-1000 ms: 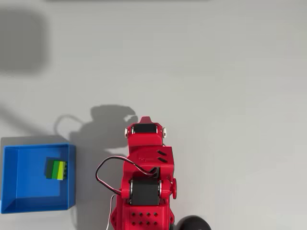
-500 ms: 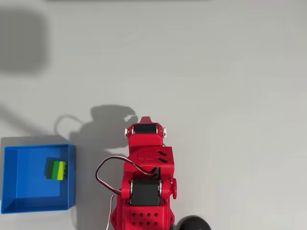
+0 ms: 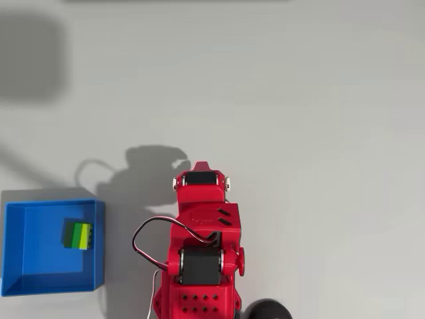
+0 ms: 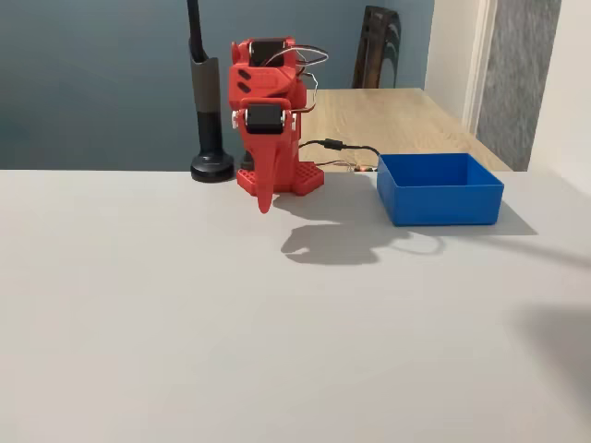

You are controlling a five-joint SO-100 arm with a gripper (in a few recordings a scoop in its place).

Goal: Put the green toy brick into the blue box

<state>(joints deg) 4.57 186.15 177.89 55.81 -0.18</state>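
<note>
I am seeing the green toy brick [image 3: 78,234] lying inside the blue box [image 3: 26,282]. My gripper [image 4: 264,201] is hanging folded, fingers together and holding nothing, well apart from the box.

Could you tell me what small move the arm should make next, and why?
Probably none beyond staying folded at rest. The green brick already lies on the floor of the blue box, and the gripper hangs shut and holds nothing, pointing down at the table, apart from the box. The job looks done.
</note>
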